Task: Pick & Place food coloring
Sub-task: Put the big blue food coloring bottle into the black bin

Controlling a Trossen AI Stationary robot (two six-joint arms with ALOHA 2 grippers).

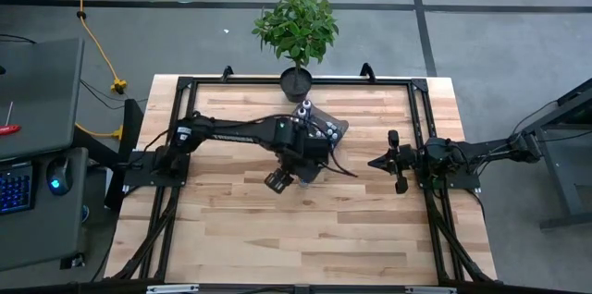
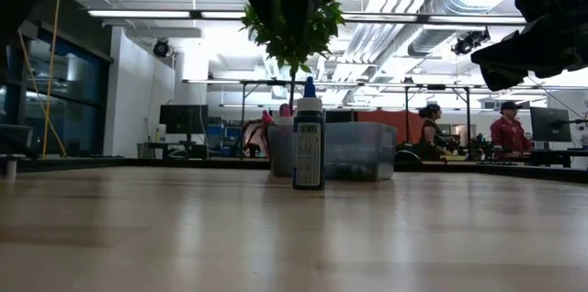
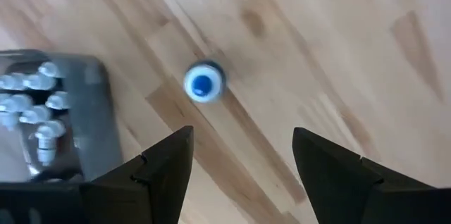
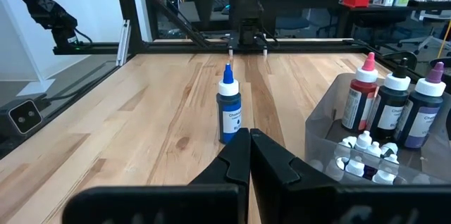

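Observation:
One food coloring bottle [image 3: 204, 83] with a blue cap stands upright on its base on the wooden table, also seen in the low view [image 2: 308, 145] and the right wrist view [image 4: 229, 111]. My left gripper [image 3: 241, 139] hangs open above it, pointing down, and the bottle lies just beyond its fingertips, untouched. Behind the bottle is a clear plastic bin [image 4: 331, 122] holding more food coloring bottles [image 4: 391, 104], some upright and several small ones upright too. My right gripper [image 4: 249, 136] waits shut at the table's right side [image 1: 375, 161], pointing level toward the bottle.
A potted plant [image 1: 296, 35] stands at the table's far edge, just behind the bin [image 1: 321, 128]. Black frame rails [image 1: 421, 128] run along the table's sides. Bare wood [image 1: 305, 238] lies toward the near edge. People [image 2: 505, 131] sit in the room beyond.

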